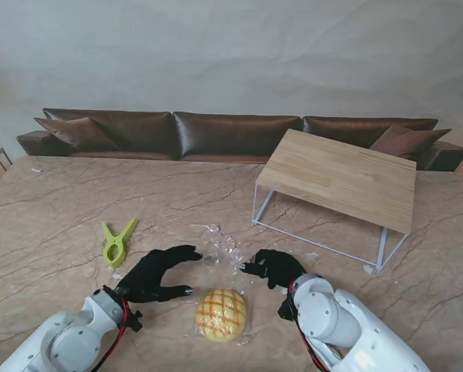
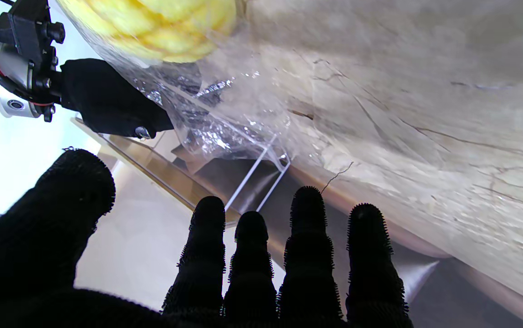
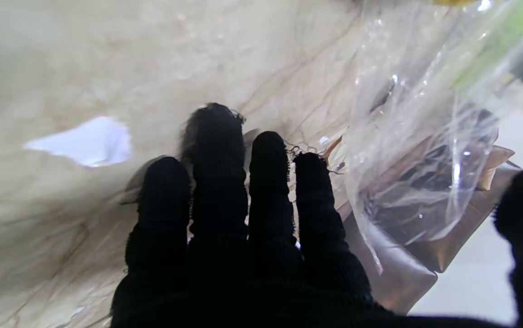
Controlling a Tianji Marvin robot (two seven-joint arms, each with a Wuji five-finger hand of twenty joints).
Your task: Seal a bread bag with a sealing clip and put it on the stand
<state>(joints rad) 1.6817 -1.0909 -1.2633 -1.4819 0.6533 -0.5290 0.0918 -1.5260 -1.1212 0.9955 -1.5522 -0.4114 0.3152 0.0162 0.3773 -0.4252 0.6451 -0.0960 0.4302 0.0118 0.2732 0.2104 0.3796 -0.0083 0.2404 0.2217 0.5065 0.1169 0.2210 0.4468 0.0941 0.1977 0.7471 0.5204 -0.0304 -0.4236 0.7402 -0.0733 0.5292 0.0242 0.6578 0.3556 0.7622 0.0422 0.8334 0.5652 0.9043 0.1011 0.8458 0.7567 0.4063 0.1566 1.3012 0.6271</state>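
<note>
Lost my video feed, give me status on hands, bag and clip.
Left hand open, right hand open, either side of bag mouth. Bread bag unsealed on table. Clip untouched, left of left hand. Stand far right; nothing blocking.

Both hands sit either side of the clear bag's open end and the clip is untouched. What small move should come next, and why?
Probably close both hands inward to gather the bag's loose neck. The left hand and right hand flank it, open and holding nothing; the bun lies nearer to me; the green clip lies apart to the left.
</note>
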